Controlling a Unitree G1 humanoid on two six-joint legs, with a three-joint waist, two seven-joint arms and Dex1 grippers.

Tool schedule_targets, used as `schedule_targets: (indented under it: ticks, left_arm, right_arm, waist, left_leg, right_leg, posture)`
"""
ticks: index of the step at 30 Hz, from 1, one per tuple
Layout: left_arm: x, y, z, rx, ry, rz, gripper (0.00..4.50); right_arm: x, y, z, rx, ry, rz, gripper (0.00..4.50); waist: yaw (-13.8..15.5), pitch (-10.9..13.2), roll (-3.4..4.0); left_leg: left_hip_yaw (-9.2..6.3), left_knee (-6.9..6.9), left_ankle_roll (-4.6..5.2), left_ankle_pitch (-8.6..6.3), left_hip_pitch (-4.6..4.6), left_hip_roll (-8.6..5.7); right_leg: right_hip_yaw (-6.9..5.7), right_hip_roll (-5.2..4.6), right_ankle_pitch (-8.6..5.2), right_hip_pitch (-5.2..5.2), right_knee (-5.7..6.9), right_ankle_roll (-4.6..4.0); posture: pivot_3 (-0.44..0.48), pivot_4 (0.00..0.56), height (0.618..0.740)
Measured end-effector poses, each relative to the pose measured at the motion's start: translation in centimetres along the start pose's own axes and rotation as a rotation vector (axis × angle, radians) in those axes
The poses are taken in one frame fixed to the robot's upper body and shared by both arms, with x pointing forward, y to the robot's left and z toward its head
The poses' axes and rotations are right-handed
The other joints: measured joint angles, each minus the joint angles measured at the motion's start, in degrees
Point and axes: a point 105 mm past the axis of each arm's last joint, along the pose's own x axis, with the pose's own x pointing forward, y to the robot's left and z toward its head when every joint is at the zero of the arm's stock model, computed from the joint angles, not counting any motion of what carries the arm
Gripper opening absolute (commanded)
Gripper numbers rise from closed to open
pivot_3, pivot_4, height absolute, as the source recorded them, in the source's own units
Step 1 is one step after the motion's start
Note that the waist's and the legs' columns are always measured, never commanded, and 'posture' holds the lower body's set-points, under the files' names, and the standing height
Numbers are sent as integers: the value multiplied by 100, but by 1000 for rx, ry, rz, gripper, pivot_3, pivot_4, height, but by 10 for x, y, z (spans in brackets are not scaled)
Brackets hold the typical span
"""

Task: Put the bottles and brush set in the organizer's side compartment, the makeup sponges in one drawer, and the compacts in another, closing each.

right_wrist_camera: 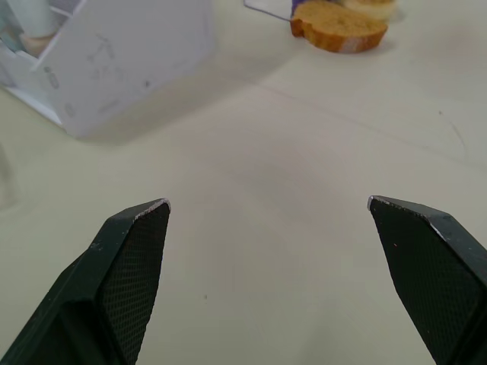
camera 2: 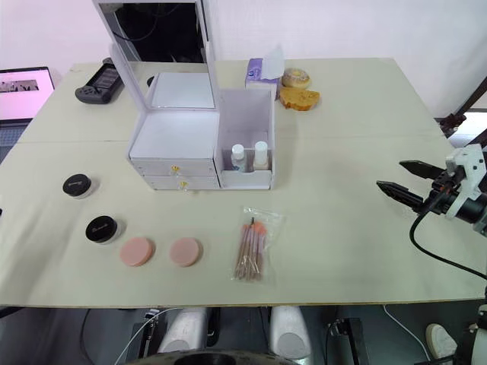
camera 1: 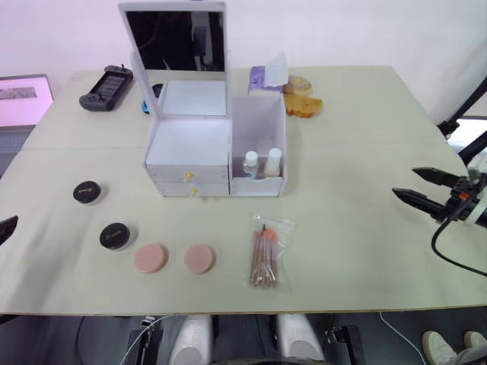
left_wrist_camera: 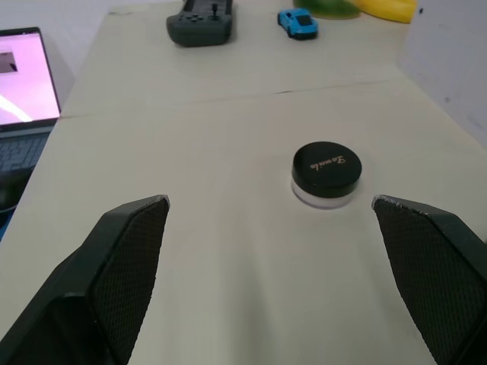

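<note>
The white organizer (camera 1: pixel 188 144) stands mid-table with its mirror lid upright and both gold-knobbed drawers shut. Two bottles (camera 1: pixel 261 163) stand in its side compartment (camera 1: pixel 259 122). The brush set (camera 1: pixel 266 255) lies flat in front of it. Two pink makeup sponges (camera 1: pixel 150 258) (camera 1: pixel 199 258) rest near the front edge. Two black-lidded compacts (camera 1: pixel 115 236) (camera 1: pixel 87 192) sit to their left. My right gripper (camera 1: pixel 405 182) hovers open and empty over the table's right side. My left gripper (left_wrist_camera: pixel 268 200) is open and empty, with a compact (left_wrist_camera: pixel 326 173) ahead of it.
A game controller (camera 1: pixel 106 87) and a laptop (camera 1: pixel 23 103) lie at the back left. A purple tissue pack (camera 1: pixel 266 76) and bread (camera 1: pixel 303 105) sit behind the organizer. A blue toy car (left_wrist_camera: pixel 297 23) lies near the controller.
</note>
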Motion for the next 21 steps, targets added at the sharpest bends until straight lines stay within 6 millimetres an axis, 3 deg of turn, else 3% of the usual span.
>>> schedule_targets:
  ticks: [2, 6, 12, 15, 19, 21]
  left_arm:
    - [7, -24, 5, 59, 32, -128, 4500]
    - [24, -95, 23, 39, 45, -479, 4500]
    - [36, -164, 53, 25, 118, -796, 4500]
    - [42, -194, 63, -26, 149, -915, 3659]
    - [51, -245, 67, -24, 201, -1061, 1651]
    - [61, -265, 70, -44, 192, -1076, 649]
  right_arm:
    - [7, 11, 5, 14, 0, 58, 4417]
    - [24, 55, 18, 58, 9, 262, 4417]
    - [29, 118, 29, 136, 87, 470, 4417]
    - [30, 138, 34, 164, 124, 511, 4500]
    - [29, 164, 34, 298, 171, 598, 4500]
    - [28, 171, 23, 319, 233, 573, 4500]
  waist:
    - [6, 0, 1]
    - [38, 0, 1]
    - [68, 0, 1]
    - [84, 0, -2]
    - [158, 0, -2]
    - [187, -1, -5]
  left_leg:
    - [1, -2, 0, 0, -1, 0]
    - [-3, 0, -1, 0, -5, 1]
    - [-2, 3, 0, -1, -6, 2]
    - [-3, 4, 0, -1, -7, 2]
    - [-4, 5, 0, 0, -10, 1]
    - [-12, 10, 1, 0, -14, 0]
  right_leg:
    - [2, -3, -1, 1, -3, -2]
    - [1, -2, -2, 0, -3, -4]
    - [0, -1, -4, 0, -4, -8]
    - [0, 2, -4, 0, -4, -7]
    - [1, 2, -1, 1, -5, -1]
    - [-3, 6, 5, 2, -4, 10]
  posture:
    - [0, 150, 740]
    - [0, 150, 740]
    - [0, 150, 740]
    - [0, 150, 740]
    - [0, 150, 740]
    - [0, 150, 740]
